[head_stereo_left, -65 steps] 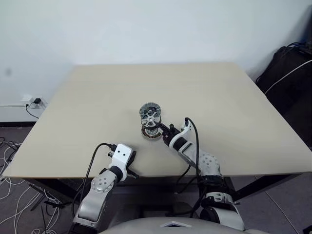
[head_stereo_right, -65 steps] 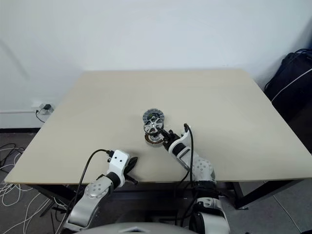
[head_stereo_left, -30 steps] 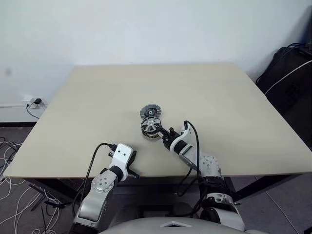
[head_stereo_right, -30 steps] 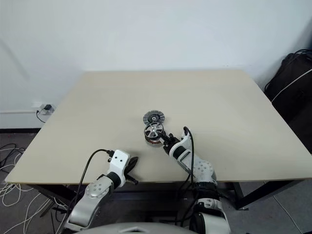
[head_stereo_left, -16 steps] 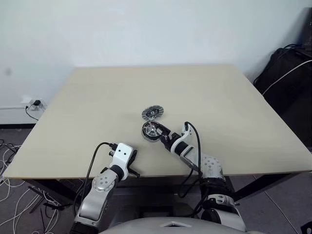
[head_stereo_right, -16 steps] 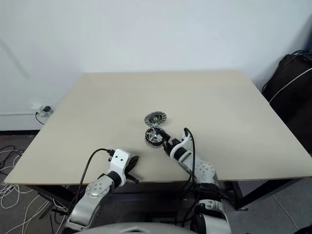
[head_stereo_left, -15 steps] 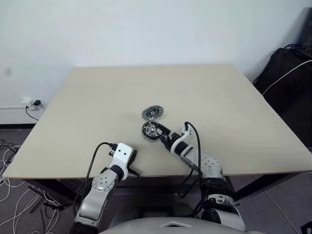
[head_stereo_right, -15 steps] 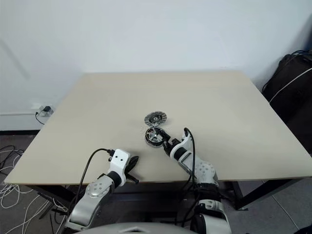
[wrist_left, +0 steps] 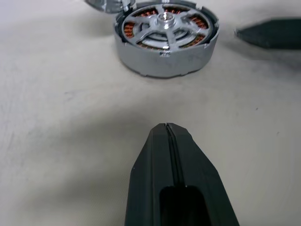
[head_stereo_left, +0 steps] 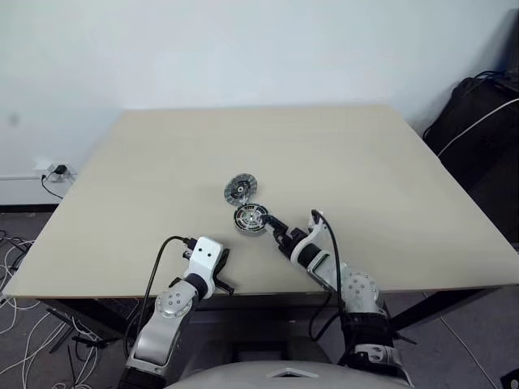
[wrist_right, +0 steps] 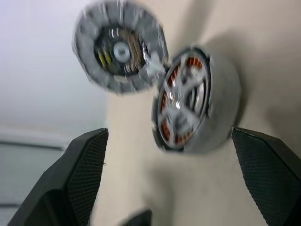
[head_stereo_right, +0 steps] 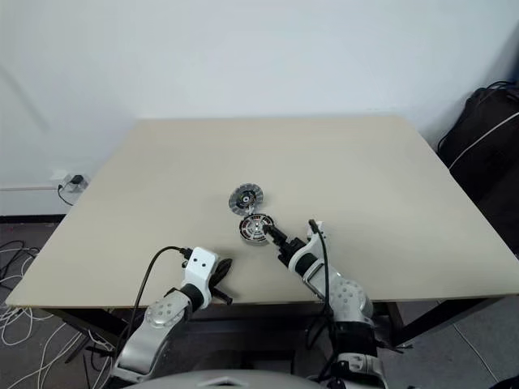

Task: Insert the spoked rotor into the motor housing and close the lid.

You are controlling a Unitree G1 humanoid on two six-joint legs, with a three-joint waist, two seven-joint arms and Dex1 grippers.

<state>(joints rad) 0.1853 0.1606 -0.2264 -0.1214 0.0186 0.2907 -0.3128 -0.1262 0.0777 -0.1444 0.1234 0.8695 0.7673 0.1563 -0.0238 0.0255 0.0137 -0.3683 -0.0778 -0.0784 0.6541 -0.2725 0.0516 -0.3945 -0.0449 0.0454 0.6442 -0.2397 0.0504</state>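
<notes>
You see the motor housing [wrist_left: 165,40] as matt grey cast metal, its outer wall faintly grainy, with copper-coloured wire windings showing inside. The spoked rotor [wrist_left: 164,29] seated in it is brighter, smooth silver metal with a small shiny hub. The lid [wrist_right: 118,48] looks like dull grey metal with darker segments on its face. The table [head_stereo_left: 162,170] is a pale, smooth, matt board. The left gripper [wrist_left: 168,128] has matt black plastic fingers; the right gripper's pads [wrist_right: 80,174] carry a fine meshed texture.
</notes>
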